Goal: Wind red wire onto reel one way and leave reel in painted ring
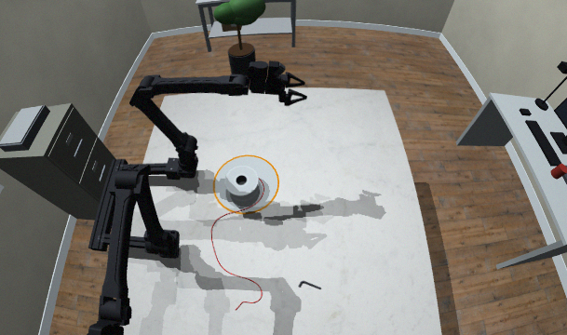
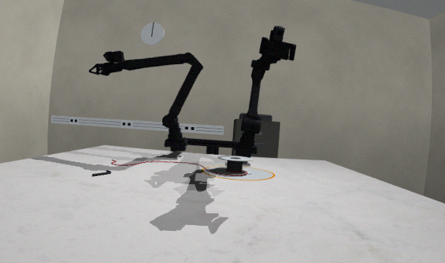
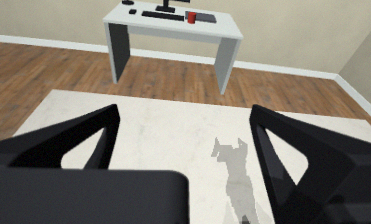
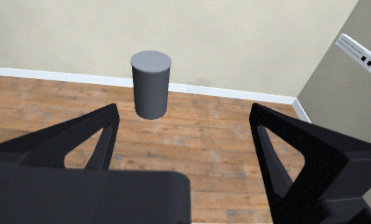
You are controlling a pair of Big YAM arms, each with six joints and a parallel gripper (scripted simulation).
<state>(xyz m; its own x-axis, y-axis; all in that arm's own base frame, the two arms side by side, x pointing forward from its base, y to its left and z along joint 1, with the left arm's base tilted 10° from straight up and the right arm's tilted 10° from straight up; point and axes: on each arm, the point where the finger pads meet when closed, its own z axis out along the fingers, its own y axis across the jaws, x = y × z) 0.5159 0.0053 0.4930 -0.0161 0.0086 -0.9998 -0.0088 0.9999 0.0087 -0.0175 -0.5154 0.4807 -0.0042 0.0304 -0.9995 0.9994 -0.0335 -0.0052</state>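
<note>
1. Losing my right gripper (image 2: 90, 70) (image 4: 184, 110) beyond the overhead picture's bottom edge; the outside and wrist views show its fingers spread wide, holding nothing.
2. My left gripper (image 1: 305, 89) (image 2: 292, 52) (image 3: 184, 111) is also wide open and empty, up away from the reel (image 1: 243, 189) (image 2: 234, 166).
3. The reel lies flat inside the orange ring (image 1: 278, 183) (image 2: 274, 176). Its upper flange and shadow hide much of the base from overhead, so I can't count any turns.
4. A long stretch of wire (image 1: 212, 234) (image 2: 156, 161) curves from the reel across the ring and table, plainly longer than a flange is wide.
5. The hex key (image 1: 311, 285) (image 2: 101, 173) lies apart from the wire's loose end.
6. A pot (image 1: 241, 62) holds the plant (image 1: 248, 10), cropped at the top. I can't see inside the grey bin (image 4: 151, 90) or red cup (image 1: 559, 171) (image 3: 191, 18).
</note>
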